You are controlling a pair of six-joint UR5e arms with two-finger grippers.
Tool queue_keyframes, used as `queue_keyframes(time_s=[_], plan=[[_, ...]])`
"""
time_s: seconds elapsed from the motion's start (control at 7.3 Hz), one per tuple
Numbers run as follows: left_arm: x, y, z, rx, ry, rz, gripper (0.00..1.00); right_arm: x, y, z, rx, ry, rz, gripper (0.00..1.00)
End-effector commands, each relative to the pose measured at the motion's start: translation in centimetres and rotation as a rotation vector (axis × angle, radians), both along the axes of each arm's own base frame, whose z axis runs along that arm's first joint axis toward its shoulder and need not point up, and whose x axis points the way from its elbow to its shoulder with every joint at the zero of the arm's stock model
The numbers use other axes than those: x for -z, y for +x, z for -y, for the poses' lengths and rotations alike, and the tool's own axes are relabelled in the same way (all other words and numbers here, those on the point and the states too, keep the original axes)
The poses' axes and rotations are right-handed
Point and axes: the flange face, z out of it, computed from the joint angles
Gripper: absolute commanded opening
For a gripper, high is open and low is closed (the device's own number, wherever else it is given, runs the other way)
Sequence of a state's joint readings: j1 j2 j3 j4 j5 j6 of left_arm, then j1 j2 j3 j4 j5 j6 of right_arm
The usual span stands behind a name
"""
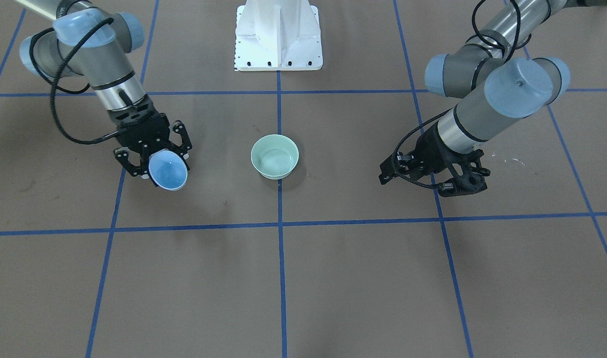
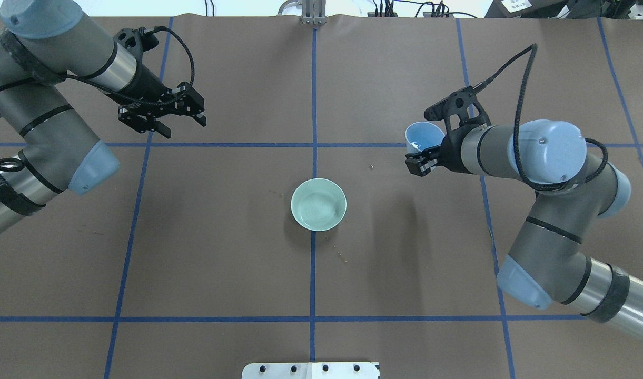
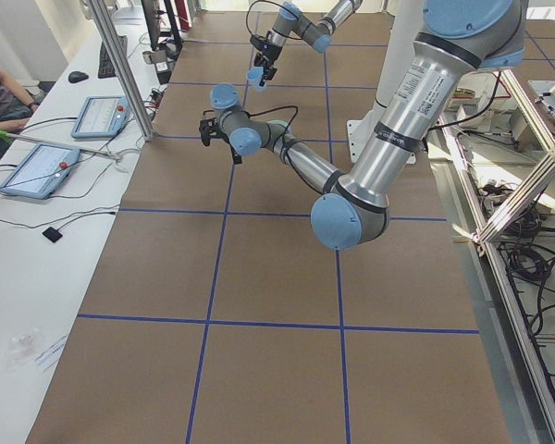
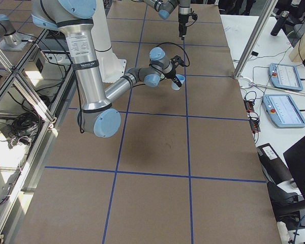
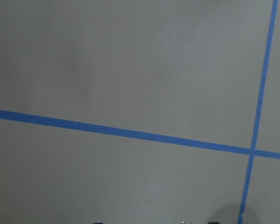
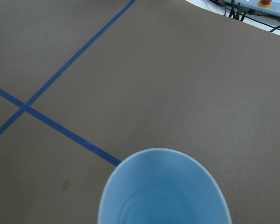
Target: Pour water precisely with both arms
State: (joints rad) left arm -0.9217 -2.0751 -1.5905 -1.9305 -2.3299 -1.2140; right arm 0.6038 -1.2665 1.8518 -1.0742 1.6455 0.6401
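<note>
Overhead exterior view gives you the layout: the green bowl (image 2: 318, 204) sits alone on the tabletop (image 2: 221, 247), right on one of the blue tape lines (image 2: 314, 95). I judge it is placed centrally so that either arm can reach it.

On the robot's right of the bowl, and a little beyond it, the right end effector (image 1: 159, 158) pinches the blue cup (image 2: 422, 138) by its wall. The cup appears lifted off the tabletop and is well apart from the bowl. It is held near upright, mouth up, which keeps the water (image 6: 163, 207) inside. The right wrist view shows you a shallow pool at the cup's bottom, and no stream falls. I cannot tell whether the bowl already holds any water.

On the bowl's other side, further beyond it, the left end effector (image 2: 180, 122) hangs with its fingers spread and nothing between them. Its wrist view shows only bare tabletop and tape, so I judge it is parked out of the way.

The pour has not yet begun: you first need the cup brought over the bowl's rim.
</note>
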Motion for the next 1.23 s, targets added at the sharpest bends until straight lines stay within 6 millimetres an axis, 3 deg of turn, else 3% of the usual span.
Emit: queue_keyframes(time_s=[0.0, 0.14, 0.41, 0.96, 1.1], plan=[[-1.3, -1.1, 0.3, -0.008, 0.023, 0.015, 0.92, 2.1, -5.1, -4.4, 0.065, 0.016, -0.030, 0.00], [-4.0, -2.6, 0.0, -0.032, 0.036, 0.029, 0.93, 4.0, -7.0, -5.4, 0.084, 0.005, -0.069, 0.00], [-6.3, -5.0, 0.4, -0.050, 0.069, 0.041, 0.94, 7.3, -8.9, -6.2, 0.118, -0.039, -0.178, 0.00], [-8.1, -6.1, 0.2, -0.060, 0.077, 0.053, 0.95, 10.9, -10.1, -6.3, 0.192, -0.038, -0.359, 0.00], [-8.8, -6.3, 0.1, -0.067, 0.082, 0.059, 0.95, 10.7, -11.0, -6.9, 0.208, -0.044, -0.378, 0.00]])
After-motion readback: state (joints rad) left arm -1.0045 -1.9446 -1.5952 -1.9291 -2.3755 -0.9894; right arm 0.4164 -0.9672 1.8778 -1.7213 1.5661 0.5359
